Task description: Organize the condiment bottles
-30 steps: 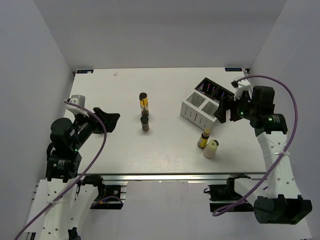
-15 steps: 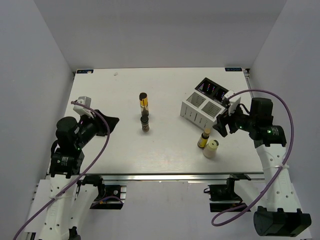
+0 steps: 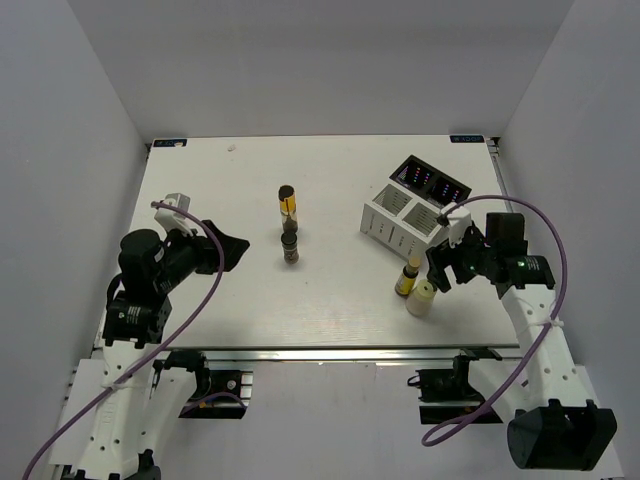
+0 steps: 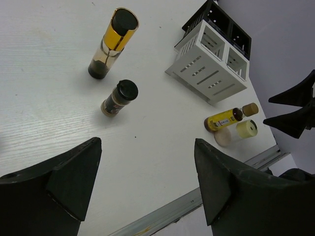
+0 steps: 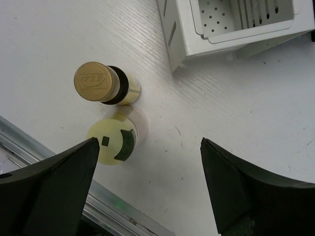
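Observation:
Four bottles stand on the white table. The slim yellow bottle with a black cap [image 3: 287, 203] [image 4: 110, 44] stands at the middle, with the short dark-brown bottle [image 3: 290, 247] [image 4: 118, 97] just in front of it. The amber-yellow dark-necked bottle [image 3: 407, 277] [image 5: 98, 83] and the squat cream jar [image 3: 420, 298] [image 5: 115, 140] stand together at the right front. My right gripper [image 3: 440, 265] [image 5: 149, 142] is open and empty, just right of these two. My left gripper [image 3: 228, 250] [image 4: 146, 147] is open and empty, left of the brown bottle.
A white slatted rack [image 3: 402, 222] [image 5: 231, 24] [image 4: 209, 69] with open compartments stands behind the amber bottle. A black box with purple lights [image 3: 430, 180] sits behind the rack. The table's front rail [image 3: 320, 352] runs close to the cream jar.
My right gripper has moved from beside the rack toward the front, down next to the amber bottle and cream jar. My left gripper has shifted slightly right and nearer.

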`<state>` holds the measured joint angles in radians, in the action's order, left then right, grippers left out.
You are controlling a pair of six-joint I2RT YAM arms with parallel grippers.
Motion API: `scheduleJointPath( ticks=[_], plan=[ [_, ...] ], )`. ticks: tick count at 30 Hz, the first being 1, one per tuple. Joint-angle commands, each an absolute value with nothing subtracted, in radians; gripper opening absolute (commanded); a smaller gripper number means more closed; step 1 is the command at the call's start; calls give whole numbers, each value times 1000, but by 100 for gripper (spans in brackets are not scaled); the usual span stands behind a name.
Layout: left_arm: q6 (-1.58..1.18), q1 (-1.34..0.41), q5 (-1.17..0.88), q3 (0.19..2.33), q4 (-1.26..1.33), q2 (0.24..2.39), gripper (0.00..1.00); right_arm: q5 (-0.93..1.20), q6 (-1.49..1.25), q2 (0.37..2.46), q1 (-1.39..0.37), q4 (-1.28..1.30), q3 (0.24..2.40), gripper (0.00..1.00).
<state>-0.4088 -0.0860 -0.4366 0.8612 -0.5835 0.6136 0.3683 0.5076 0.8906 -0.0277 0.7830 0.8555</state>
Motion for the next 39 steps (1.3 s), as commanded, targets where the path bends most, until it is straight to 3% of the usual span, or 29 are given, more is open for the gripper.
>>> scheduleJointPath(
  ticks=[1,13,30,36,39],
  plan=[
    [-414,-81,-463,848,-584,612,86,377,567,919,-31,794,857,89],
    [-416,-81,-476,831,-577,630,87,548,882,913,-49,868,733,87],
    [-420,-80,-482,808,-542,661,87,528,799,982,-101,621,626,78],
    [-428,-81,-480,802,-526,664,87,555,804,1000,-101,612,617,64],
    [-429,-81,-480,799,-517,670,86,569,827,1005,-101,629,621,51]
  ],
)
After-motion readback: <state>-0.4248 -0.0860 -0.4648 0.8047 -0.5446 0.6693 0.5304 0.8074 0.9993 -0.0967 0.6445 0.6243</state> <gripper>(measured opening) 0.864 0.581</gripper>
